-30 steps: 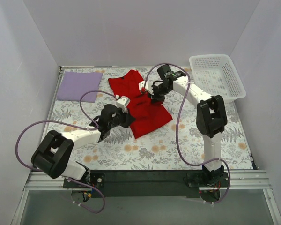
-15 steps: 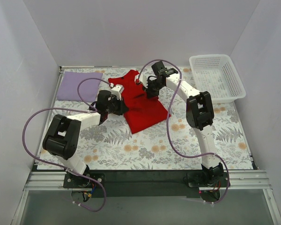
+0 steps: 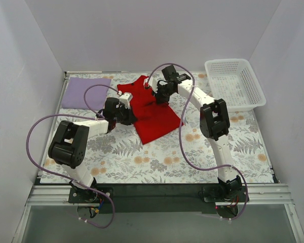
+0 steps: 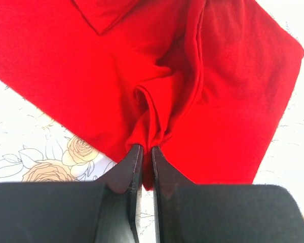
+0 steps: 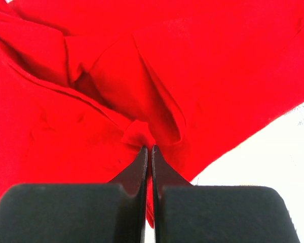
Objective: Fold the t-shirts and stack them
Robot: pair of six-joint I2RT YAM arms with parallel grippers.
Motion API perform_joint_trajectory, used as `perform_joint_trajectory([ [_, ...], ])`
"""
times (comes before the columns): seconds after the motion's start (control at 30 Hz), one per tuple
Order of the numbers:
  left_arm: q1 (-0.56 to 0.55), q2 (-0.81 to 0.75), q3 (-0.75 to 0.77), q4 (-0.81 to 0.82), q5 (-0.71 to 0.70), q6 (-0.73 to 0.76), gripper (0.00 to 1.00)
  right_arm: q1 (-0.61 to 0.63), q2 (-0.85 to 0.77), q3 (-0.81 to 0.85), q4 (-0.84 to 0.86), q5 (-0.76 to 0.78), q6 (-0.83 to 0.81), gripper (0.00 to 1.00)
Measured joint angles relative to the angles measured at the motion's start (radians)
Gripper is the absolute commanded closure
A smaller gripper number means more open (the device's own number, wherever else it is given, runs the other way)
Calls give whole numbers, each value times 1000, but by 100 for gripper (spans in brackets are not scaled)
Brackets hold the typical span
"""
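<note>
Red t-shirt [image 3: 154, 115] lies partly gathered on the floral table [image 3: 142, 157], a little above the middle of the overhead frame. One narrower end reaches toward the back wall and a broader end spreads toward the lower right. Both arms meet it from opposite sides. The left arm [image 3: 93, 129] stretches in from the lower left and its jaws are clenched on the shirt's left edge, while the right arm [image 3: 200, 98] bends over from the right and its jaws are clamped on cloth near the upper right of the garment. In the left wrist view the closed tips pinch a ridge of red fabric that puckers up from the bottom centre of the frame, with a stitched seam running away toward the top. In the right wrist view the tips meet on a small tuck at the centre, with creases fanning toward the upper left. Pinching at two spread points like this reads as a way to hold the cloth taut between the arms, so it can be carried or laid over as one sheet rather than bunching; which fold is meant I cannot tell. A lavender t-shirt [image 3: 86, 92] rests as a flat rectangle in the upper left, just beside the red one, probably placed there as the base of the stack. The white mesh basket [image 3: 213, 65] sits in the upper right, apart from both shirts and outside this grip.
</note>
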Motion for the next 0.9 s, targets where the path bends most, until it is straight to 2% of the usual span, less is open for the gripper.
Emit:
perform_joint_trajectory([
  [0.1, 2, 6, 6, -4, -8, 0, 100, 8, 16, 5, 21, 16, 21, 99],
  [0.13, 2, 14, 16, -9, -13, 0, 97, 11, 20, 5, 30, 27, 35, 94],
  [0.2, 3, 32, 40, -22, -38, 0, 75, 18, 28, 5, 62, 69, 79, 68],
  [0.23, 3, 42, 55, -30, -56, -4, 60, 23, 30, 5, 82, 100, 109, 60],
  [0.27, 2, 48, 71, -37, -87, -13, 53, 25, 31, 5, 104, 130, 135, 47],
  [0.3, 2, 51, 84, -43, -127, -22, 48, 28, 31, 5, 127, 164, 167, 26],
  [0.33, 3, 51, 94, -50, -166, -34, 35, 31, 31, 5, 151, 197, 200, 11],
  [0.37, 4, 51, 105, -53, -211, -40, 33, 33, 30, 4, 175, 224, 221, 2],
  [0.5, 7, 40, 150, -84, -358, -68, 32, 30, -14, -62, 240, 278, 271, 2],
  [0.63, 11, -29, 154, -118, -412, -56, 35, 3, -152, -227, 260, 241, 261, 2],
  [0.7, 12, -93, 129, -120, -406, -37, 36, -21, -243, -327, 270, 183, 234, 2],
  [0.8, 12, -189, 81, -115, -348, -5, 36, -82, -378, -467, 267, 4, 148, 3],
  [0.9, 12, -198, 86, -113, -270, 8, 37, -137, -444, -540, 250, -121, 94, 7],
])
